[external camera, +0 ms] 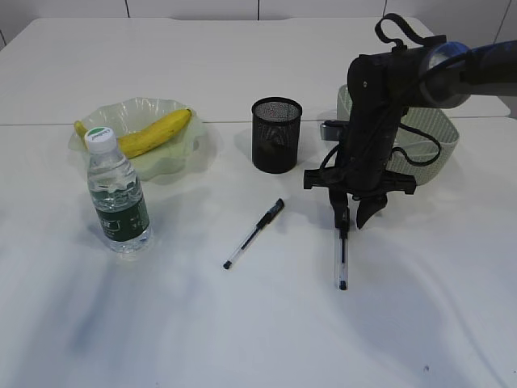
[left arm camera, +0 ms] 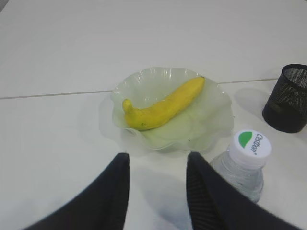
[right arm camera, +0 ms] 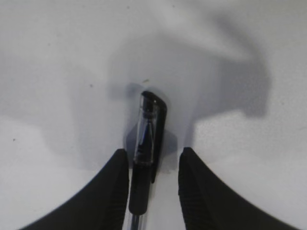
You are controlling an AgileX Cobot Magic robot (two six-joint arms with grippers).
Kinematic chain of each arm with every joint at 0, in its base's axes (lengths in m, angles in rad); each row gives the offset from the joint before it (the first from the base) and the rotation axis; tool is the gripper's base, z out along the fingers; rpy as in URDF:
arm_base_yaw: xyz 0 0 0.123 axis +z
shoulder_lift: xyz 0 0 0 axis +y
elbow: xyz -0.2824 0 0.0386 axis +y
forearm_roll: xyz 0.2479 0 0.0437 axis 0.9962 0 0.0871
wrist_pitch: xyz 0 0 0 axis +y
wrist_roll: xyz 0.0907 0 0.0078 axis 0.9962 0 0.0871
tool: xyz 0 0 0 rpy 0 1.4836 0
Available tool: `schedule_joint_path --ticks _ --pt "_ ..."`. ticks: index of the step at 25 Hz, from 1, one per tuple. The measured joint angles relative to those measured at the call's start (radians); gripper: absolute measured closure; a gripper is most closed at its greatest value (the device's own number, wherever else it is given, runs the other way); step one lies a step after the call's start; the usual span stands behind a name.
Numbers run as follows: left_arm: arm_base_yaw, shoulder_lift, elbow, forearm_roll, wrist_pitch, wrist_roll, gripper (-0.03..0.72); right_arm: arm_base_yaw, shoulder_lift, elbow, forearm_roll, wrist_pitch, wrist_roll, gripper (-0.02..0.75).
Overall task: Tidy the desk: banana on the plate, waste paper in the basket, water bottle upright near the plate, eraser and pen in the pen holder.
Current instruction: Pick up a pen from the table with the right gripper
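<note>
In the exterior view, a smooth white table [external camera: 242,323] carries a translucent pale green plate [external camera: 153,166] with a wavy ruffled rim, and one curved yellow banana [external camera: 153,133] lies in it. Just in front of the plate at the left stands one clear ribbed water bottle [external camera: 118,196], upright, with a white cap and a dark green label whose lettering is too small to read. One black wire-mesh pen holder [external camera: 276,134] stands near the middle, and a sage-green perforated basket [external camera: 432,137] sits behind the black right arm. Two pens lie on the table: a loose pen [external camera: 254,234] with a black cap lying slantwise in the middle, and a second pen [external camera: 341,255] under the right gripper [external camera: 353,217], whose fingers straddle its upper end. In the left wrist view, the left gripper [left arm camera: 157,184] hangs above bare table with its dark textured fingers [left arm camera: 211,196] parted and empty; beyond them lie the plate, banana and bottle cap, which bears a green mark and a word like "Cestbon". In the right wrist view, the right fingers [right arm camera: 112,191] stand apart on either side of the clear-barrelled, black-clipped pen; I cannot tell whether they touch it.
</note>
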Motion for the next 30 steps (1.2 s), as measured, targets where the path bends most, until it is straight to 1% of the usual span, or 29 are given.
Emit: schedule_joint_path --ticks 22,30 --pt "0.000 0.000 0.000 0.000 0.000 0.000 0.412 0.000 0.000 0.000 0.003 -0.023 0.000 0.476" --pt "0.000 0.000 0.000 0.000 0.000 0.000 0.412 0.000 0.000 0.000 0.003 0.012 0.000 0.476"
